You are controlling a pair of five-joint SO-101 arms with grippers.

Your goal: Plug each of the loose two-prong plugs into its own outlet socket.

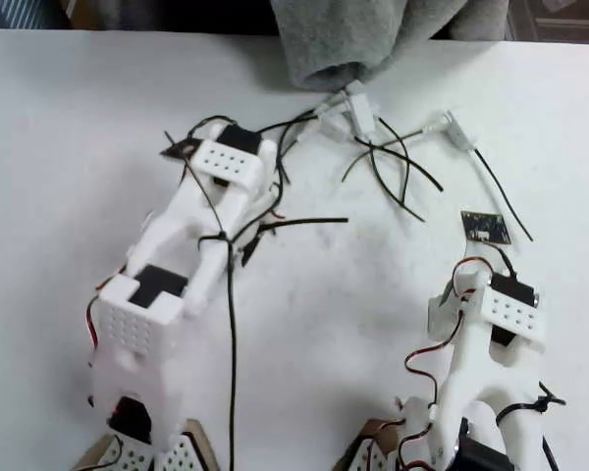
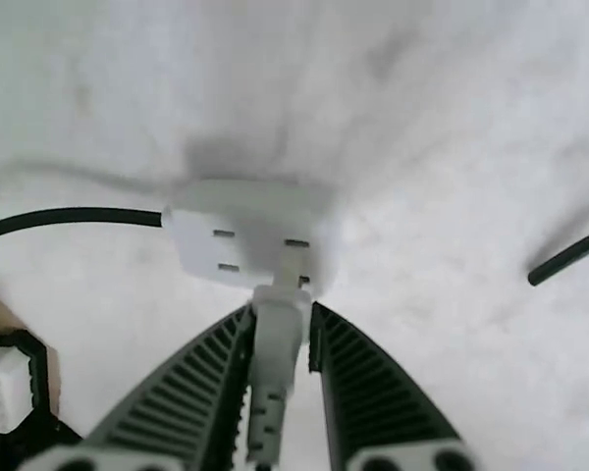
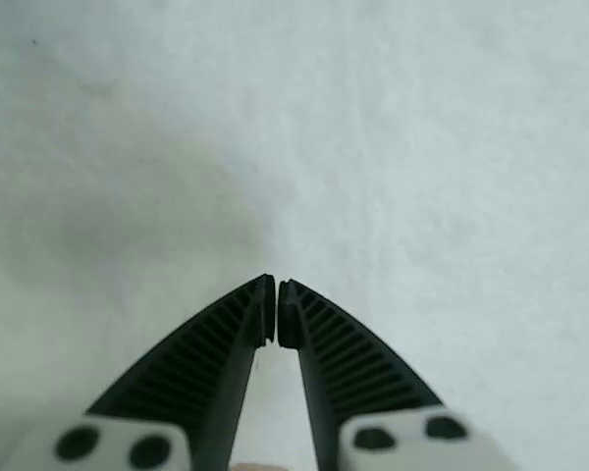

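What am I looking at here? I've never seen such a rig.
Two small white robot arms sit side by side at a white table. The high view looks down on both, the left arm and the right arm. The other two pictures come from a camera on each wrist. The left gripper is shut on a white plug whose tip meets a white socket with a black cable. The right gripper is shut on nothing. Farther back lie white connectors, loose wires and a grey cloth.
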